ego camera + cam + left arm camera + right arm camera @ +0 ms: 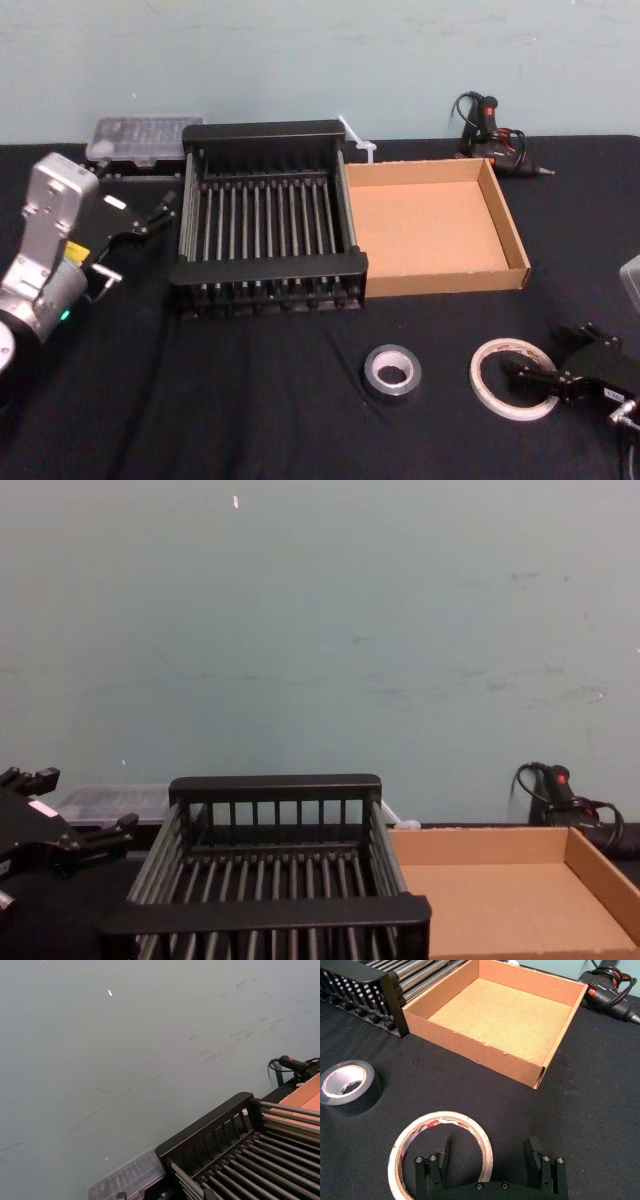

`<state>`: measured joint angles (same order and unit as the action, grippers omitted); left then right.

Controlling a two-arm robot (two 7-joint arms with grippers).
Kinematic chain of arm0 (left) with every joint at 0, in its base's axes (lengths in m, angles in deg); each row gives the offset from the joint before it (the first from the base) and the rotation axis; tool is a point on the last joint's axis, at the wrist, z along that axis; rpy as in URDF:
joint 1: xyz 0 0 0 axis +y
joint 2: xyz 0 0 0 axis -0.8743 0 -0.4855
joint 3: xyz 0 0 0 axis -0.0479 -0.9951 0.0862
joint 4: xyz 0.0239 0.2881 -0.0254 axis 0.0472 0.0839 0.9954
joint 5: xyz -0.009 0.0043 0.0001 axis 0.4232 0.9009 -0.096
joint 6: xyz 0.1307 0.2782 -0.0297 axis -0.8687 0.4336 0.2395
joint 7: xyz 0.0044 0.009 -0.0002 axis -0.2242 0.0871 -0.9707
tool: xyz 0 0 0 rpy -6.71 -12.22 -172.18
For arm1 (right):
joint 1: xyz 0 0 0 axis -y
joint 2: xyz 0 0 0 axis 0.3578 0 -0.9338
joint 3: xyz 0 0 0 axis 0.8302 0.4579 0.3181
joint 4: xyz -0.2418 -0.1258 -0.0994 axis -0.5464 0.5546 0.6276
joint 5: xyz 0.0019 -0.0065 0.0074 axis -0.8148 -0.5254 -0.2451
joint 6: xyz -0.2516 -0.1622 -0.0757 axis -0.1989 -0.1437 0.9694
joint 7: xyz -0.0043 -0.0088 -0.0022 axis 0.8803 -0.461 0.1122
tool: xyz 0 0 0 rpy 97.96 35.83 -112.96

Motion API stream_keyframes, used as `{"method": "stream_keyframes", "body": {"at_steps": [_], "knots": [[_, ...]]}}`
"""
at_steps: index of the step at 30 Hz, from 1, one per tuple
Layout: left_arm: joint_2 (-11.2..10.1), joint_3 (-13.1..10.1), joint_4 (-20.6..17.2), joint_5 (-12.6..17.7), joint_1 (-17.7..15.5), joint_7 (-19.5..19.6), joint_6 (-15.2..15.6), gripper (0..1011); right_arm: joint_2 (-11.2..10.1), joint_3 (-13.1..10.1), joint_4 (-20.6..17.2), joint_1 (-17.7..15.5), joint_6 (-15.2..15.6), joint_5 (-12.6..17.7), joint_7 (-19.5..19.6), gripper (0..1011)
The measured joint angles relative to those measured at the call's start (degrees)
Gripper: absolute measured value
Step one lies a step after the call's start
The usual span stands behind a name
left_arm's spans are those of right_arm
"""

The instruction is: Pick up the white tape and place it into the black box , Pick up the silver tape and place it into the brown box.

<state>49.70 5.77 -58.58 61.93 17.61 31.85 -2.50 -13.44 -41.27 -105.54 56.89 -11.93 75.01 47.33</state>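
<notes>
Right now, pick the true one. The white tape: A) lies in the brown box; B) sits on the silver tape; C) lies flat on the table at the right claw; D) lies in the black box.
C: the white tape lies flat on the table, the open right claw straddling its rim; the black box and brown box hold nothing, the silver tape lies apart. The left claw idles beside the black box.

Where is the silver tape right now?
In the head view, the silver tape lies on the table, near the black box, left of the white tape.
</notes>
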Motion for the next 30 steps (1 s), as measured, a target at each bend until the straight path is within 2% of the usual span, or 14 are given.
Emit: {"method": "stream_keyframes", "body": {"at_steps": [30], "knots": [[0.0, 0.0, 0.0, 0.0, 0.0, 0.0, 0.0, 1001, 1.4, -0.5, 0.7, 0.4, 1.5, -2.1, -0.6, 1003]]}}
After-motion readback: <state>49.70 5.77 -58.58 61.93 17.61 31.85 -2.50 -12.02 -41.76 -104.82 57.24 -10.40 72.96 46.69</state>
